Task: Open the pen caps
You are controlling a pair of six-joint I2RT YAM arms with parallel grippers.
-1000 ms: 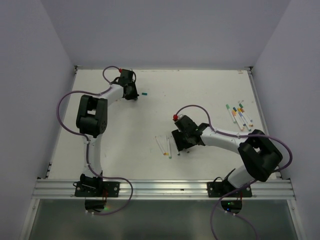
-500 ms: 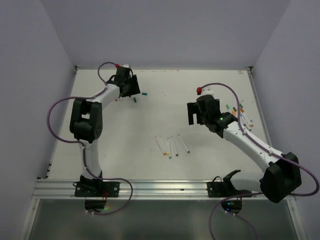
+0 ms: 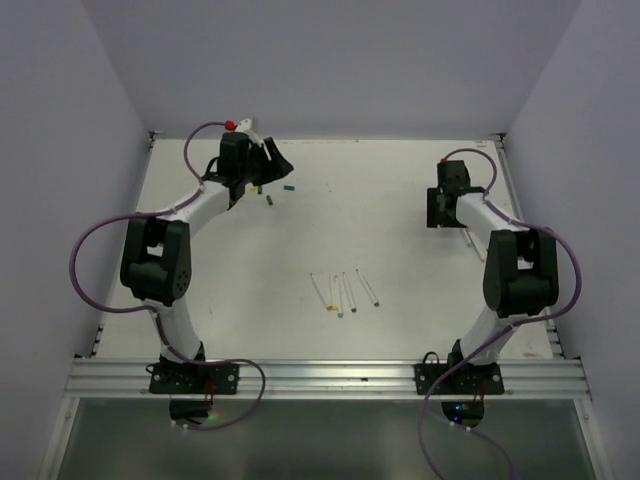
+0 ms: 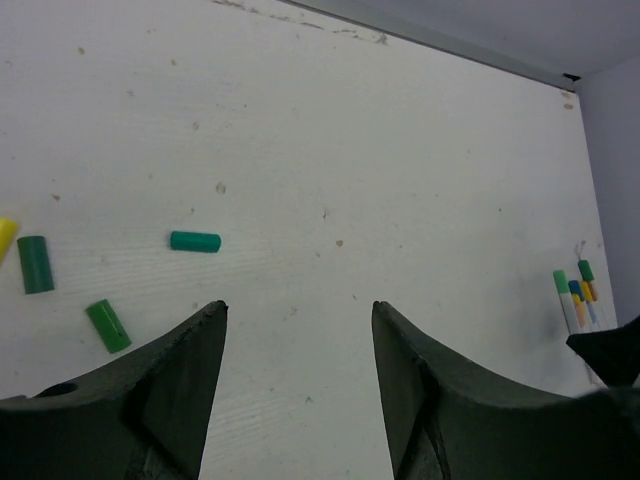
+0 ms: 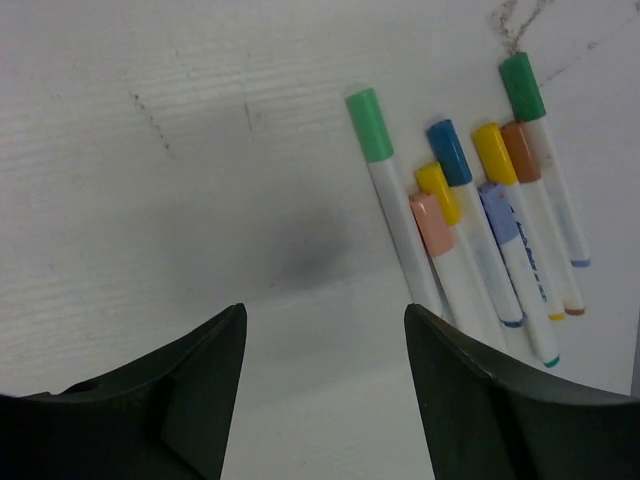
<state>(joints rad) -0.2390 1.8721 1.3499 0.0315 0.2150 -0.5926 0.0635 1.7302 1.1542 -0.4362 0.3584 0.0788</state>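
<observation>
Several loose pen caps lie on the table at the far left: a teal cap, a dark green cap, a light green cap and a yellow cap at the frame edge. My left gripper hovers open and empty near them. Several uncapped white pens lie in the middle of the table. My right gripper is open and empty at the far right. Just beyond its right finger lie several capped pens, with a green cap, a blue cap and a yellow cap.
The white table is walled on three sides, with a raised rim along the back. A metal rail runs along the near edge. Purple cables loop off both arms.
My left gripper has opened and swung slightly at the far left. The right arm has left the middle pens, one more pen lying there, and travelled to the capped pens at the far right.
</observation>
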